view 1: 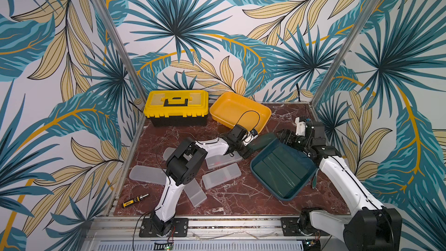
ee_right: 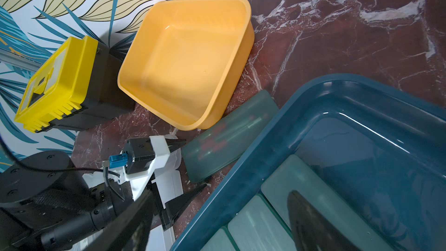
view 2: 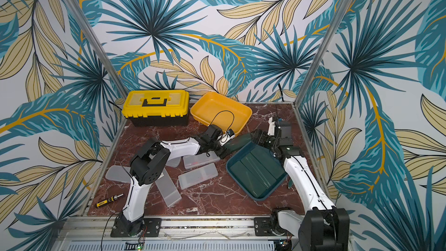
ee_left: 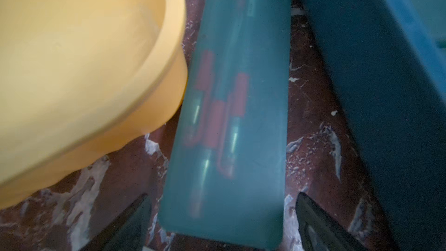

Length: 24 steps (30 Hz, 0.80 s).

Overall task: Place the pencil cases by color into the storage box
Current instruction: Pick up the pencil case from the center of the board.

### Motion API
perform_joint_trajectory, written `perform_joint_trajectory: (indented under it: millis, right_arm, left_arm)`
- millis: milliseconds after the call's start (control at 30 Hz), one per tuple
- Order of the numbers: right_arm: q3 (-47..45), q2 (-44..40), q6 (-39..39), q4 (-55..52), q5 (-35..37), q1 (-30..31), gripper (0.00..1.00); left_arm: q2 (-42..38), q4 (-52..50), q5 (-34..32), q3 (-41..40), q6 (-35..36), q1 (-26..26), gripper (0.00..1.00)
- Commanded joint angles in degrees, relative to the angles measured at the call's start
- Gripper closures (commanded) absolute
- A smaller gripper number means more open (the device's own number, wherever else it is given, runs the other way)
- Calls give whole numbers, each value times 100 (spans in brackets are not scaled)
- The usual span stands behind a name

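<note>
A dark green pencil case (view 1: 261, 142) (ee_left: 241, 117) lies on the table between the yellow tray and the teal storage box (view 1: 265, 182) (ee_right: 265, 153). My left gripper (view 1: 251, 147) (ee_left: 222, 195) is open and straddles its near end, with a gap on each side. Several green pencil cases (view 1: 280, 170) (ee_right: 260, 225) lie side by side in the storage box. My right gripper (view 1: 282, 138) (ee_right: 220, 191) is open over the box's far rim, one finger inside and one outside. Several frosted white pencil cases (view 1: 222, 175) (view 2: 196, 176) lie scattered on the table's left half, partly under the left arm.
An empty yellow tray (view 1: 217, 117) (ee_right: 183, 68) stands at the back, close to the green case. To its left is a closed yellow and black toolbox (view 1: 176, 107). A small screwdriver (view 1: 135, 200) lies at the front left. Patterned walls enclose the table.
</note>
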Motion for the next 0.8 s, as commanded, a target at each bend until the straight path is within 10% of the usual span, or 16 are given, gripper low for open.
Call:
perform_joint_trajectory:
  millis: [0,367,767]
  right_arm:
    - [-119,-121,-95,84,-64,26,13]
    - [-172,-248,-76,124,-66,29,13]
    - [-207,-368,-26,128,-12,30,13]
  left_arm:
    - [94,42,155,290,-90,19,10]
    - [11,47,210,383,-105,19,32]
    - [-1134,-336,-93,-198,-67,19,33]
